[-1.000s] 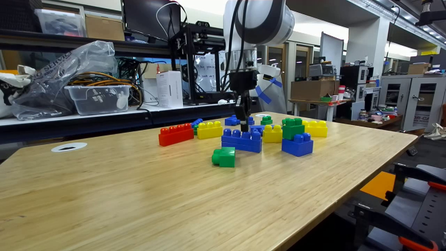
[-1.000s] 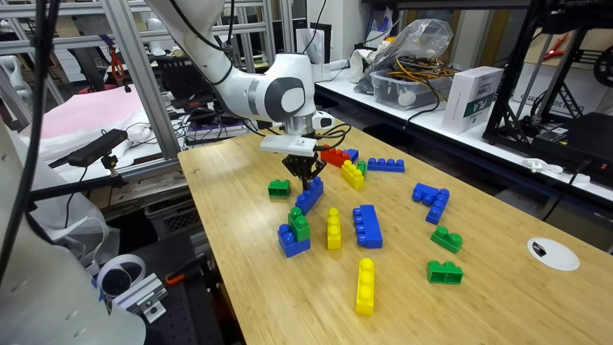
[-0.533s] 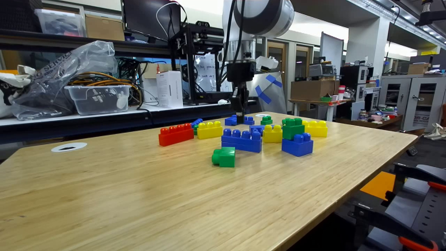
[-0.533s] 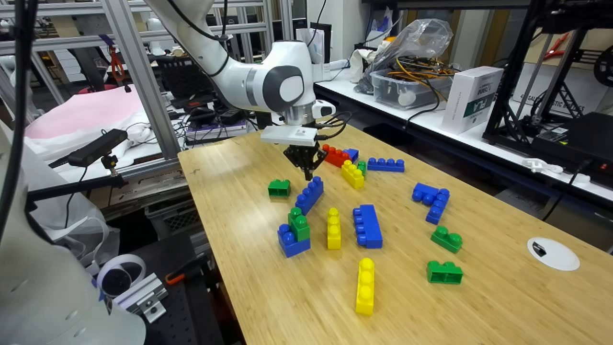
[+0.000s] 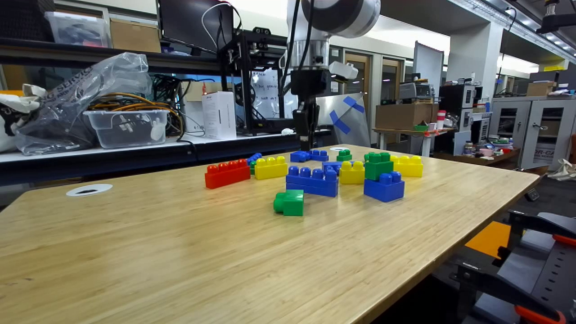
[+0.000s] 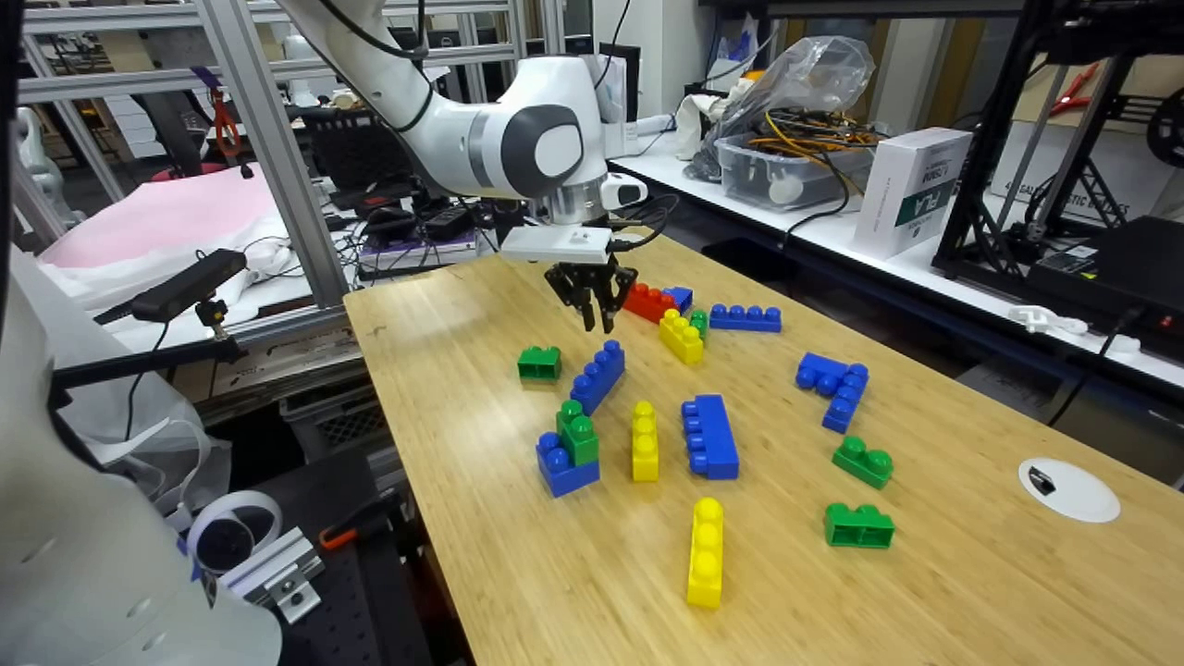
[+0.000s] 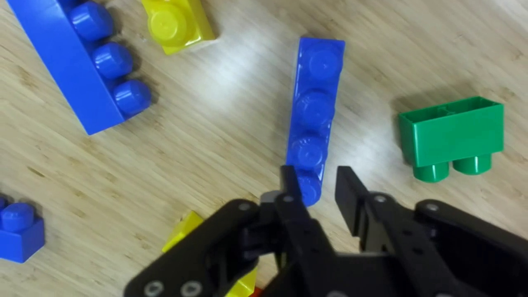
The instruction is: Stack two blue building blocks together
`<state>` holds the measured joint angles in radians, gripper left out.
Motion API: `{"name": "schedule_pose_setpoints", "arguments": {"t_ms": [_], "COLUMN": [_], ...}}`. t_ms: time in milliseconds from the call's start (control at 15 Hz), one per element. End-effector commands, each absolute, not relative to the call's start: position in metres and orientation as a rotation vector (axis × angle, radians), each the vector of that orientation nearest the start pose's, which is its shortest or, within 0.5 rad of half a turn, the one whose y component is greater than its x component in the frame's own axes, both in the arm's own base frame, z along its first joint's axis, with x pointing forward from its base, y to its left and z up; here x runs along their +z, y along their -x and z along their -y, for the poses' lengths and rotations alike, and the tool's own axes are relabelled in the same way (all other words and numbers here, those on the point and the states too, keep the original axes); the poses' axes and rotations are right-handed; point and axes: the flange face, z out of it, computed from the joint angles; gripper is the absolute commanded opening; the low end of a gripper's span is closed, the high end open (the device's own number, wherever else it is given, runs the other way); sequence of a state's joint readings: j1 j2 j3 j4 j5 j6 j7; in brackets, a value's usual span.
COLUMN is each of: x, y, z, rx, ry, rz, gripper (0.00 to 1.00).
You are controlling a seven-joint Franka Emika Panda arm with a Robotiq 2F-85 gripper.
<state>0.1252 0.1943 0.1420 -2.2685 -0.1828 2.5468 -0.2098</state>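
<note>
Two long blue building blocks stand one on the other, studs up, in an exterior view: the upper blue block (image 5: 311, 176) and the lower blue block (image 5: 311, 189), with a seam line between them. The stack (image 6: 598, 377) also shows in the other exterior view and, from above, in the wrist view (image 7: 315, 105). My gripper (image 6: 598, 324) is open and empty, raised above and beyond the stack's far end. In the wrist view the fingertips of the gripper (image 7: 316, 170) stand apart over the stack's near end, not touching it. One finger hides part of that end.
A green brick (image 6: 539, 363) lies on its side beside the stack. A green brick on a blue brick (image 6: 567, 476), a yellow brick (image 6: 645, 442) and a blue brick on its side (image 6: 710, 437) stand nearby. Red (image 6: 649, 302) and yellow (image 6: 682, 336) bricks lie farther off.
My gripper was low at the stack's studs with its fingers close together. It has risen, moved toward the far end and opened. The blue stack and other bricks have not moved.
</note>
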Motion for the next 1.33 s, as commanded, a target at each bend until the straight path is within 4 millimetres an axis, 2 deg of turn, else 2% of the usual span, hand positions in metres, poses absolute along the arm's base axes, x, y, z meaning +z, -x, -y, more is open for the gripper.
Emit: {"name": "schedule_pose_setpoints", "arguments": {"t_ms": [0, 200, 400, 733, 1067, 1133, 1267], "x": [0.288, 0.289, 0.293, 0.306, 0.329, 0.323, 0.327], "y": [-0.523, -0.524, -0.529, -0.537, -0.54, -0.543, -0.543], "z": [-0.143, -0.141, -0.139, -0.128, -0.117, -0.12, -0.121], "rx": [-0.113, -0.108, -0.108, -0.094, -0.108, -0.138, -0.143], "ry": [3.051, 3.043, 2.999, 2.952, 2.963, 2.975, 2.975], "rz": [0.996, 0.981, 0.882, 0.771, 0.667, 0.7, 0.7], "gripper": [0.61, 0.81, 0.99, 1.0, 1.0, 1.0, 1.0]}}
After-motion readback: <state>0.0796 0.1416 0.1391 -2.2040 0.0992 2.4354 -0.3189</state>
